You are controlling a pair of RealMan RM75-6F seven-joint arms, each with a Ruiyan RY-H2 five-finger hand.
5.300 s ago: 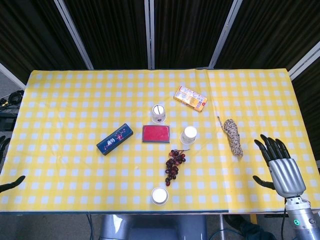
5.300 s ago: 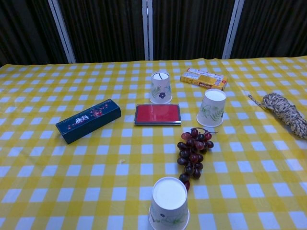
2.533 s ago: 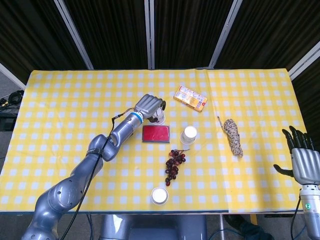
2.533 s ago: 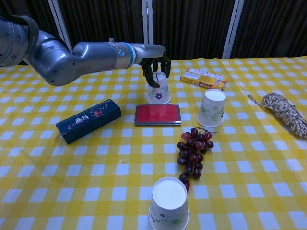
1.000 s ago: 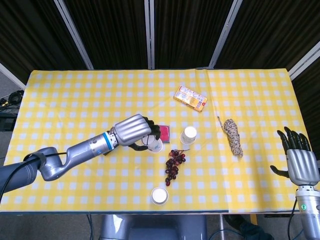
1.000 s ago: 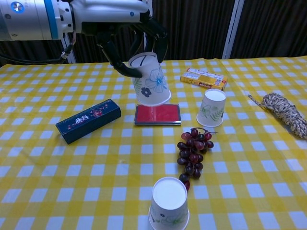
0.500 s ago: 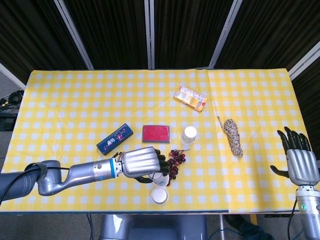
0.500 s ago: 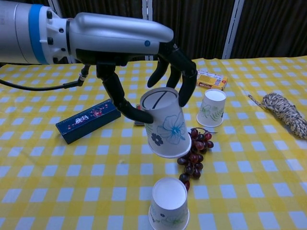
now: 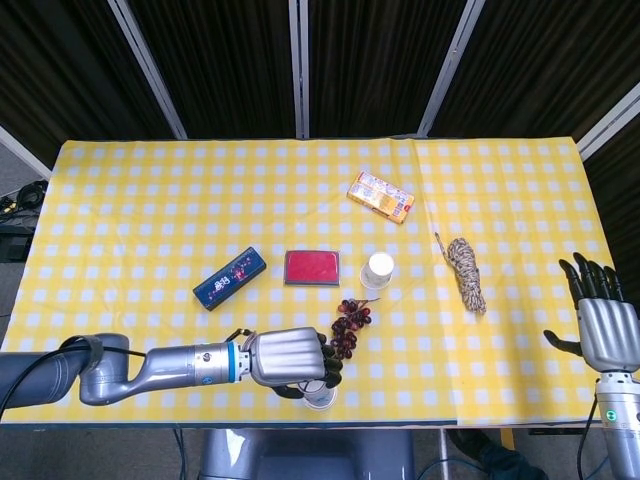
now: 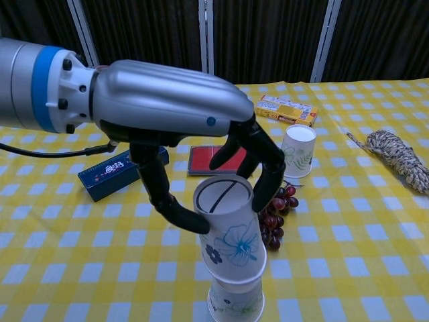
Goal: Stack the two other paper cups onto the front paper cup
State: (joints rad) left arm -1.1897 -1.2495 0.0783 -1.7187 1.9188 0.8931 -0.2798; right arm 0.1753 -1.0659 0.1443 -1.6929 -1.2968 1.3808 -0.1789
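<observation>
**Left hand holds a flowered cup over the front cup at the bench's near edge**

The left hand [image 10: 167,114] is at the front edge of the bench [image 9: 120,200], near the middle of that edge. Its fingers [image 10: 265,164] and thumb are wrapped around an upside-down paper cup with a blue flower print, the held cup [image 10: 228,228]. This held cup sits tilted on top of the front cup [image 10: 236,302], which also stands upside down at the front edge; only the lower part of the front cup shows beneath it in the chest view. Whether the held cup is fully seated cannot be told. In the head view the hand covers most of both cups.

The third cup [image 9: 378,268] stands upside down near the middle of the bench, well apart from the stack, with a bunch of dark grapes [image 9: 347,330] between it and the front cup. A flat red case [image 9: 311,268] lies just to the left of the third cup, and a dark blue box [image 9: 229,278] lies further left. A yellow snack packet [image 9: 380,196] lies toward the far edge, and a coil of rope [image 9: 465,272] lies toward the right edge.

The right hand [image 9: 598,325] hangs off the right front corner of the bench, fingers spread and grasping nothing.
</observation>
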